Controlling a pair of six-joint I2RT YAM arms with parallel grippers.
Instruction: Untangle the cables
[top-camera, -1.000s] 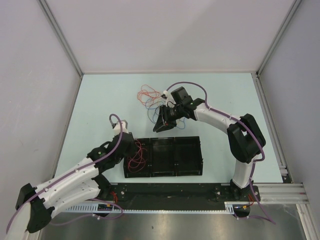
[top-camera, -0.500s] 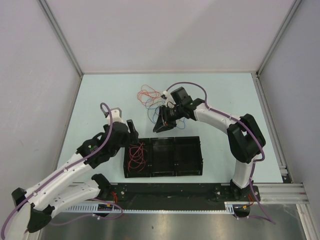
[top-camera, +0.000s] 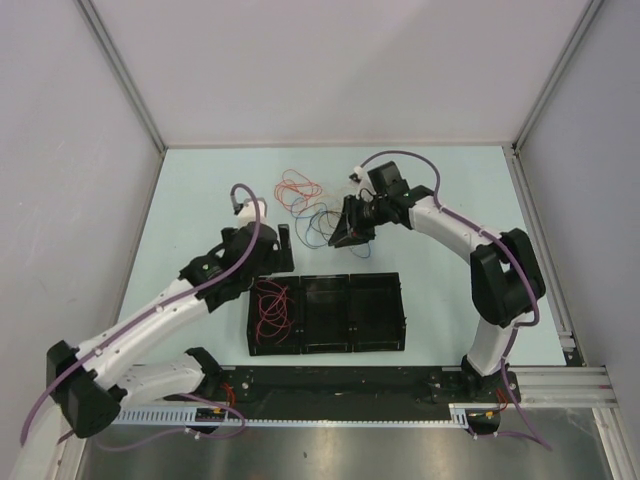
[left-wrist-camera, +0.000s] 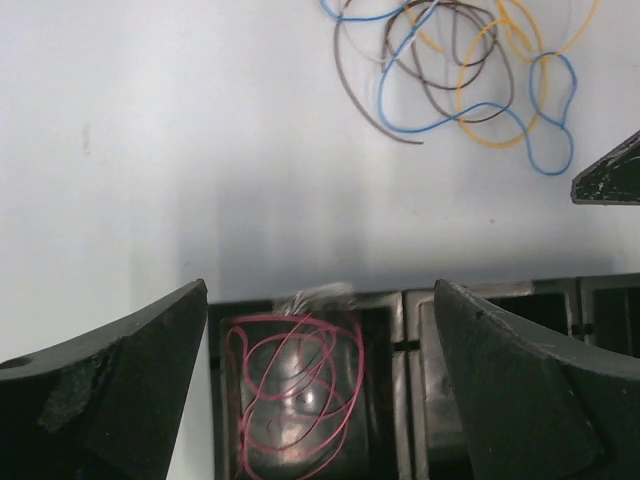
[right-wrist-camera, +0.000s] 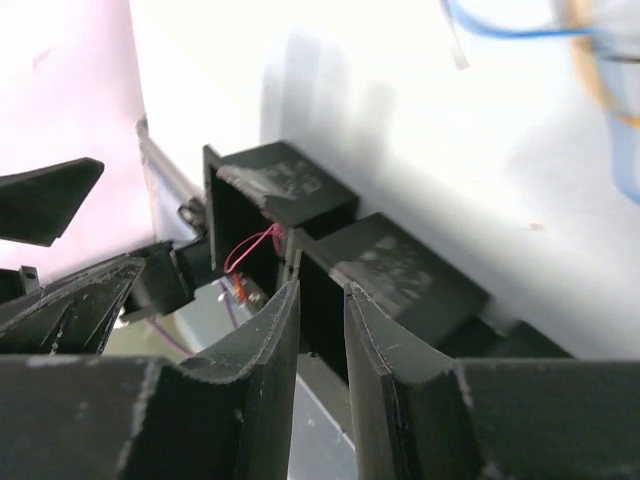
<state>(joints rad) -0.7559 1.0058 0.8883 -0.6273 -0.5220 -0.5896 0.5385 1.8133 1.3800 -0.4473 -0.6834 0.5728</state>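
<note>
Lying coiled in the left-hand compartment of the black plastic three-compartment tray: one thin red looped cable, free of any grip and apart from the other cables. A new entry: a second ago the left gripper was low over this compartment with its jaws far narrower.

Next out, the left gripper: now lifted toward 12 o'clock and hanging over the tray's far rim, jaws spread wide with nothing between them. Judgement: the red strand is released, one cable is sorted, and this arm is free for another pick.

Further out, on the pale table top at 12 o'clock from the tray and well apart from it: a loose tangle of thin blue, brown and yellow looped cables, their loops crossing one another. Not yet separated.

At the 3 o'clock edge of that tangle: the right gripper, shifted slightly toward 1 o'clock since a second ago. Its jaws are nearly together, leaving a slim gap with no strand seen in it.

Farthest, at 11 o'clock from the tangle: thin orange and red loops, lying where they were.

Two tray compartments hold nothing yet.
</note>
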